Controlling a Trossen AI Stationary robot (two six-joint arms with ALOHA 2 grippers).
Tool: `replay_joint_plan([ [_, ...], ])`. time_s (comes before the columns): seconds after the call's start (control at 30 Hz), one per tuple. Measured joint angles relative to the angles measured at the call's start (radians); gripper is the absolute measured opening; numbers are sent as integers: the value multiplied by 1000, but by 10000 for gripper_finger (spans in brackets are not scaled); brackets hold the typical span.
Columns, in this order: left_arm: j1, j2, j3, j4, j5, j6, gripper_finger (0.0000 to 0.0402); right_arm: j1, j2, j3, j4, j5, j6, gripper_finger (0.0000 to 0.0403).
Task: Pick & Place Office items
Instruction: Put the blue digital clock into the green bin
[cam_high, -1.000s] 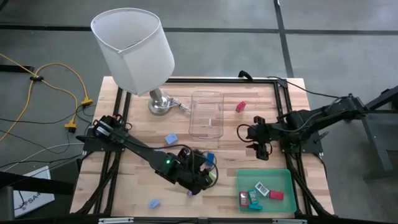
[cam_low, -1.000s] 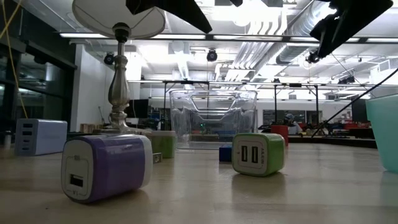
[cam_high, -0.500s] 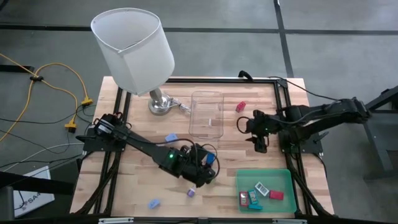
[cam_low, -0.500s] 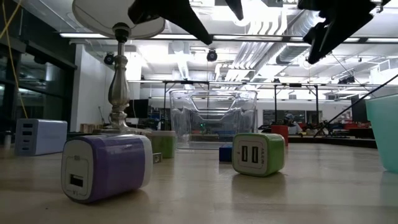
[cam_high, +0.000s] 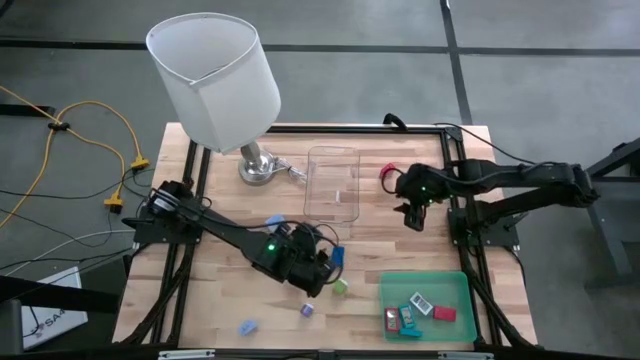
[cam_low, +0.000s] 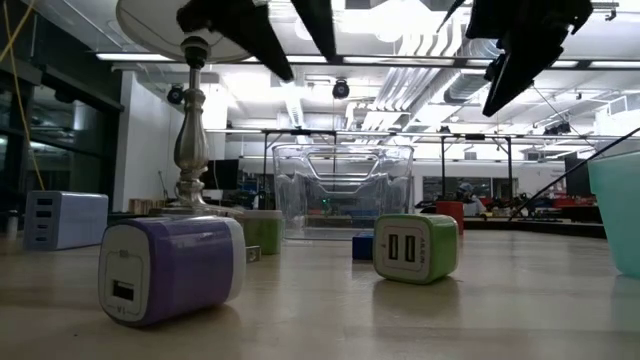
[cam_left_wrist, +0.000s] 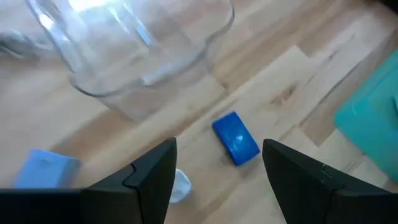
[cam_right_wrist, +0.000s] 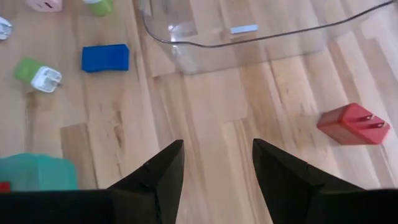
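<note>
Small office items lie scattered on the wooden table: a blue block (cam_left_wrist: 236, 138), a green charger (cam_high: 341, 287), a purple one (cam_high: 307, 310), light blue ones (cam_high: 275, 222) and a red one (cam_right_wrist: 353, 124). More lie in the green tray (cam_high: 450, 285). My left gripper (cam_left_wrist: 217, 186) hangs open above the table's middle, just near of the blue block, with nothing between its fingers. My right gripper (cam_right_wrist: 217, 180) hangs open and empty at the right, between the red piece and the tray.
A clear plastic box (cam_high: 333, 183) stands at the far middle, and a lamp with a white shade (cam_high: 213, 75) at the far left. In the low view the purple charger (cam_low: 172, 268) and the green charger (cam_low: 415, 246) rest on the near part of the table.
My right gripper has swung toward the table's far edge, nearer the red piece. My left gripper has shifted toward the far edge and turned a little, so the green charger now shows beside it. Neither gripper has opened or shut, and no item has moved.
</note>
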Motion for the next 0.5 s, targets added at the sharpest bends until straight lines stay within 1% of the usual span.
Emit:
replay_joint_plan([
  [0.13, -28, -37, 0, -64, -44, -3, 232, -32, 0, 0, -1, -60, -13, 178],
  [0.23, -54, -45, 0, -138, -105, -30, 232, -48, 0, 0, -1, -69, -17, 178],
  [0.3, -64, -45, 0, -223, -136, -88, 232, -59, 0, 0, -1, -69, -22, 178],
  [0.43, -77, -41, -11, -374, -148, -218, 232, -79, 0, 0, -1, -69, -22, 178],
  [0.5, -89, -39, -17, -422, -148, -267, 232, -84, 0, 0, -1, -69, -14, 178],
])
